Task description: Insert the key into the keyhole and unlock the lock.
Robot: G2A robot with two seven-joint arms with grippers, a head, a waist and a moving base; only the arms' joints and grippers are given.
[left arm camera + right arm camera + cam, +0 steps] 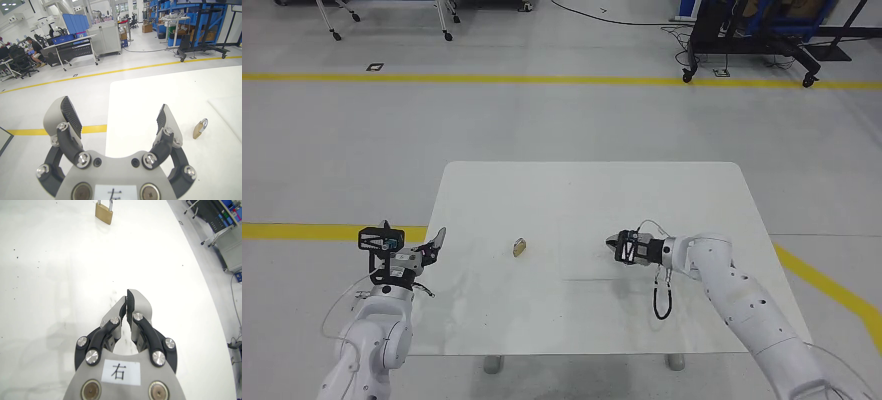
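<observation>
A brass padlock (520, 246) with a silver shackle lies on the white table (592, 195), left of the middle. My left gripper (435, 243) hangs at the table's left edge, open and empty (114, 106), with the padlock (200, 128) a short way off on the tabletop. My right gripper (613, 243) sits low over the table to the right of the padlock and points at it. Its fingers are shut (126, 294), pads pressed together, and I see nothing sticking out between them. The padlock (104, 212) lies straight ahead of it.
A black cable loop (662, 300) hangs from the right forearm over the table. Yellow floor lines run behind and beside the table. Rolling frames and a black stand (752, 45) are far back on the floor.
</observation>
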